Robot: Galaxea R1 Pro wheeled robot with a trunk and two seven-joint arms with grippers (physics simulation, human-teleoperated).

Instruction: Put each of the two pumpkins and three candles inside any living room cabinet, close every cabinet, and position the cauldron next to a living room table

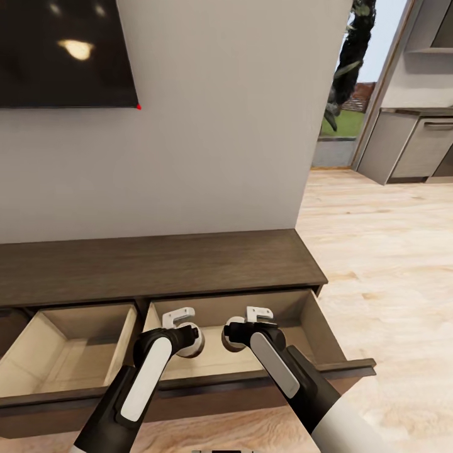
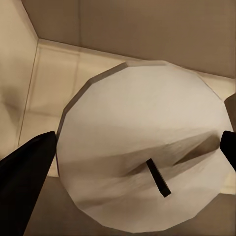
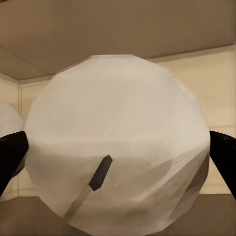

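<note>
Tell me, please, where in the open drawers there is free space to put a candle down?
The left drawer shows a bare floor between its pale walls. The right drawer is crowded in the middle: both grippers hang there, each holding a candle. Its floor near the right wall looks free.

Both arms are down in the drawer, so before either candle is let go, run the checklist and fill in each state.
1. Right drawer open: ok.
2. Left pincer over that drawer: ok.
3. Right pincer over it: ok.
4. Left candle between the fingers: ok.
5. Right candle between the fingers: ok.
6. Candles resting on the drawer floor: cannot tell.
</note>
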